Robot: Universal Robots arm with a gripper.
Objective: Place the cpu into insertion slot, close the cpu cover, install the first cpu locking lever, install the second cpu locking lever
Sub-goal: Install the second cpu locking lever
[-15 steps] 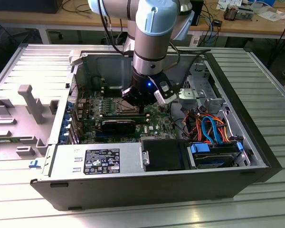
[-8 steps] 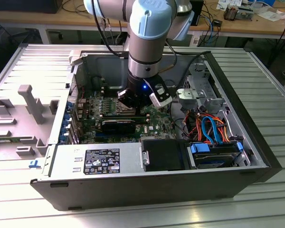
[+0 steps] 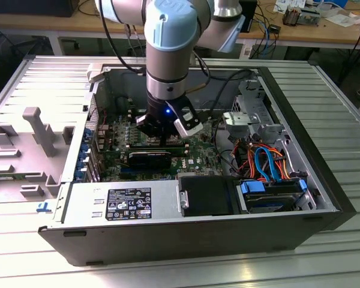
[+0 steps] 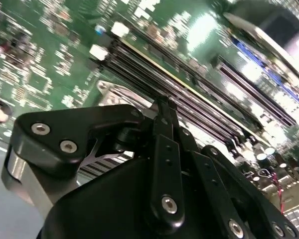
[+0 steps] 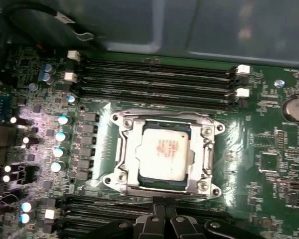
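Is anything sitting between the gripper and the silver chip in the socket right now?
Nothing visible: in the first wrist view the gripper sits just beside the silver-rimmed socket, and the dull silver square chip lies uncovered inside the metal frame.

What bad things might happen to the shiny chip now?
The gripper sits right at the edge of the cpu cover, so it might scrape the frame or the cpu showing through its opening. The black memory slots lie close on both sides; a sideways slip could knock them.

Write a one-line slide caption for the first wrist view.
The cpu sits in the insertion slot with the cpu cover closed around it, the gripper poised at the socket's edge.
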